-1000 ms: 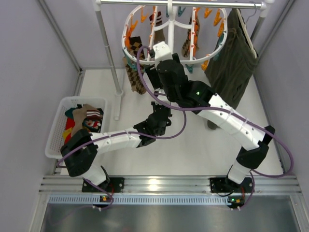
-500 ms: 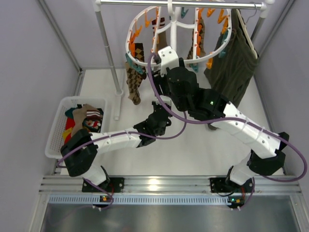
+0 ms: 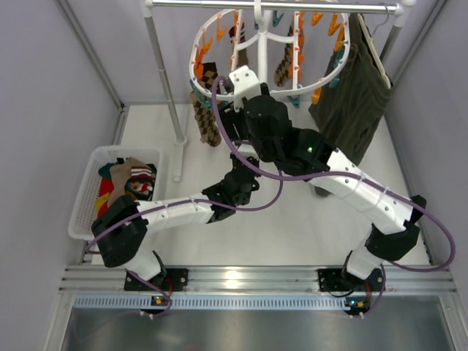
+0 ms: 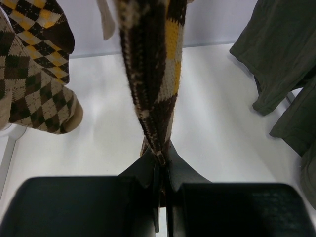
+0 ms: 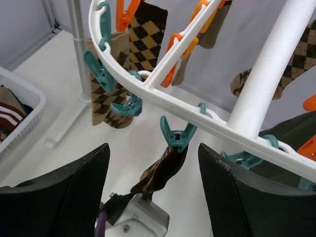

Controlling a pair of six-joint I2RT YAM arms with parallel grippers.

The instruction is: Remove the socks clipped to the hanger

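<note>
Left gripper (image 4: 160,160): jaws pressed together on the lower end of a dark brown argyle sock (image 4: 153,74), with the cloth pinched right at the fingertips. The sock runs up taut from that grip to a teal clip (image 5: 176,136) on the rim of the hanger (image 5: 148,91), where it is pinned.

Right gripper (image 5: 153,158): jaws spread wide, nothing in them. In its wrist view the teal clip sits between the two fingers. Whether the pads are level with the clip or short of it is hard to judge from this angle.

The hanger hangs from the rail stand (image 3: 164,80) over the far side of the table. It carries more socks: a tan argyle sock (image 4: 34,98) hangs at the left of the rim, and others are clipped along the cross bars. An olive garment (image 3: 351,95) hangs just beside the hanger on the right.

A white basket (image 3: 84,212) stands on the table at far left, well apart from the hanger, with loose socks (image 3: 131,179) heaped inside.
</note>
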